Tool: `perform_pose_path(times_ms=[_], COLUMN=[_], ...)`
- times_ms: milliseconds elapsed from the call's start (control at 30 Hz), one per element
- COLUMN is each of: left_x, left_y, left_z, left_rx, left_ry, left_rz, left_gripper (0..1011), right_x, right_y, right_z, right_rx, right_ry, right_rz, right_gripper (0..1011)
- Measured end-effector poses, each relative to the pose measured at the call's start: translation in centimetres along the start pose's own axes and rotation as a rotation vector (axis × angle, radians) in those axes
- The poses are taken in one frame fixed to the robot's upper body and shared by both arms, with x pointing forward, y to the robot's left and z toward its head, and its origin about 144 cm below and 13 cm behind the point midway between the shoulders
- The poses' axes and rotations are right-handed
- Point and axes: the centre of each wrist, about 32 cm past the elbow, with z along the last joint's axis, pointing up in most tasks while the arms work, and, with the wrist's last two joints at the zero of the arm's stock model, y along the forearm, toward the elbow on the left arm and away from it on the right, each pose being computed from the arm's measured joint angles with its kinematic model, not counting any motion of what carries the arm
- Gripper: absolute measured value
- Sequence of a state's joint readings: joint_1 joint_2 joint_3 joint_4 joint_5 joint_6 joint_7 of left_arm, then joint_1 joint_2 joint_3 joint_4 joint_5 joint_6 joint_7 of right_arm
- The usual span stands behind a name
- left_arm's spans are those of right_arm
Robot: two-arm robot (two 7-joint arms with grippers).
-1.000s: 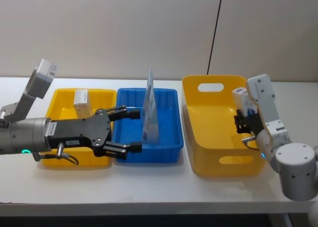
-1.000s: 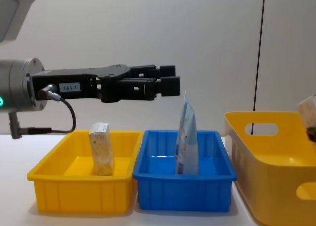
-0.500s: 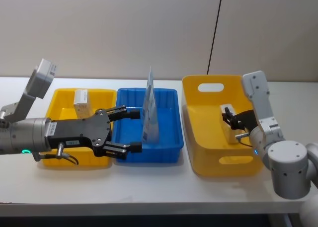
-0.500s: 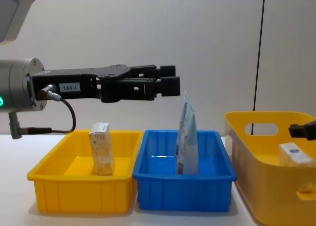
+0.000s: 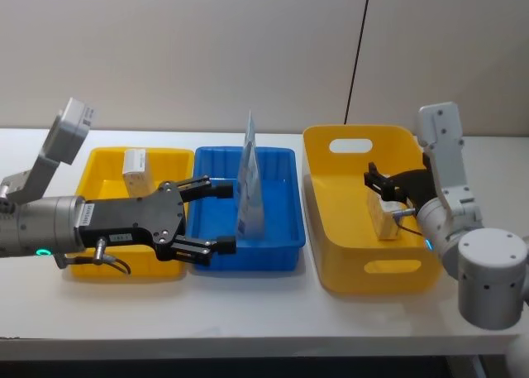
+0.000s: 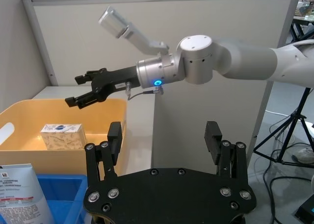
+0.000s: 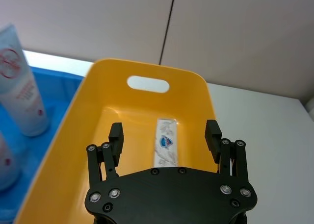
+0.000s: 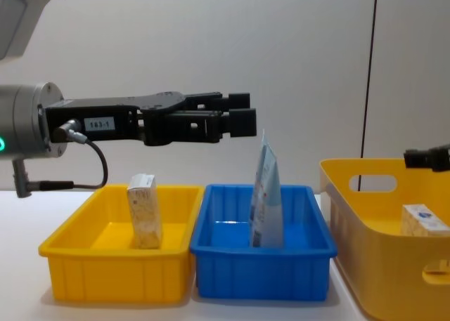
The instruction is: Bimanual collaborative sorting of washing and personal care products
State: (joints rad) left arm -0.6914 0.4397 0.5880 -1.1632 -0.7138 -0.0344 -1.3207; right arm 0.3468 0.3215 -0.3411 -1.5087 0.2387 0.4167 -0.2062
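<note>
The right gripper hangs above the tall yellow bin, fingers spread and empty, just above and clear of the whitish pack. The pack lies flat on the bin's floor, blue oval logo up, nearer the right wall. The left gripper hovers over the near left corner of the blue bin, fingers spread wide and holding nothing, its tips just beside the light-blue pouch but apart from it. The pouch stands upright around the middle of the blue bin. A tan box stands upright around the middle of the low yellow bin. The three bins sit in a row on the white desk
</note>
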Motion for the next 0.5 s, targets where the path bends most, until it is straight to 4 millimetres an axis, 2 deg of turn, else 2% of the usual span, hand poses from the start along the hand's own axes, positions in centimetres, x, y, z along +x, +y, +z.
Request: perform_pose_path(times_ms=[500], left_x=[0.0], left_y=[0.0], left_z=[0.0], left_rx=[0.0], left_ry=[0.0], left_rz=[0.0], left_gripper=[1002], right_x=[0.4], right_y=[-5.2], right_z=[1.0], right_rx=[0.006], right_ry=[0.089], right_rz=[0.115], right_gripper=[1003])
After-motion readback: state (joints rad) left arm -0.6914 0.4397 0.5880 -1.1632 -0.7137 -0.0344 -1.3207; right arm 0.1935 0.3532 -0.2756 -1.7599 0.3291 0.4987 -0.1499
